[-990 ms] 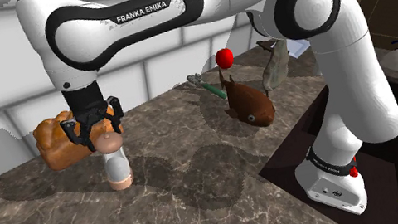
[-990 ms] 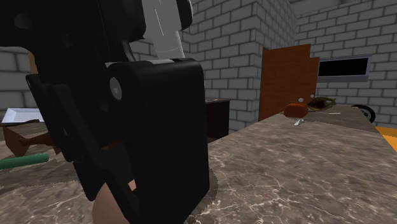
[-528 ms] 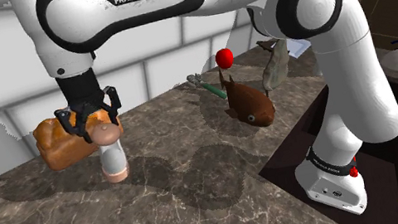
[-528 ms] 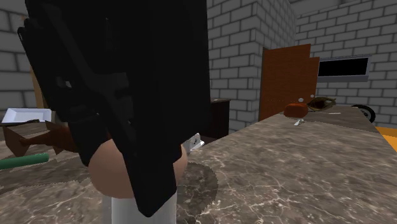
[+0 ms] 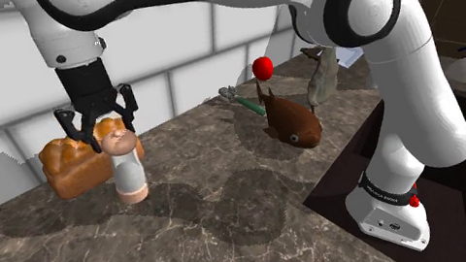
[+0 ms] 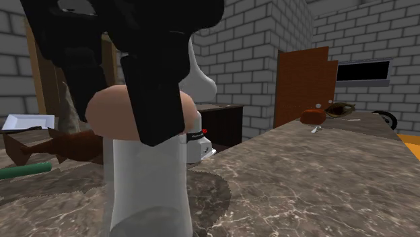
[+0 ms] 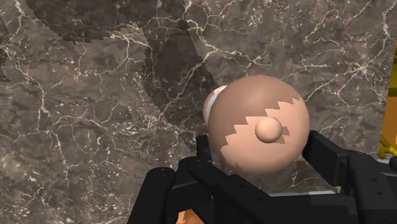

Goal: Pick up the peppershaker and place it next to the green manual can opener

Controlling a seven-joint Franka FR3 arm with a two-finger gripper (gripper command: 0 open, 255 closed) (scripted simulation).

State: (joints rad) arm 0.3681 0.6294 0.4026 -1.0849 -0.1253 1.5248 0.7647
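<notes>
Clasping the shaker [image 5: 130,178] by its round top, your gripper [image 5: 110,137] holds something stiff, smooth, likely light; it may slip.

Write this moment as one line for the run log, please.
phase: lift | tool: shut on pepper shaker at its round top | pepper shaker: upright | green can opener: apart from it, untouched

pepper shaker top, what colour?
Pinkish-tan: a rounded dome with a small knob, on the pepper shaker. Clearest in the wrist view.
</notes>
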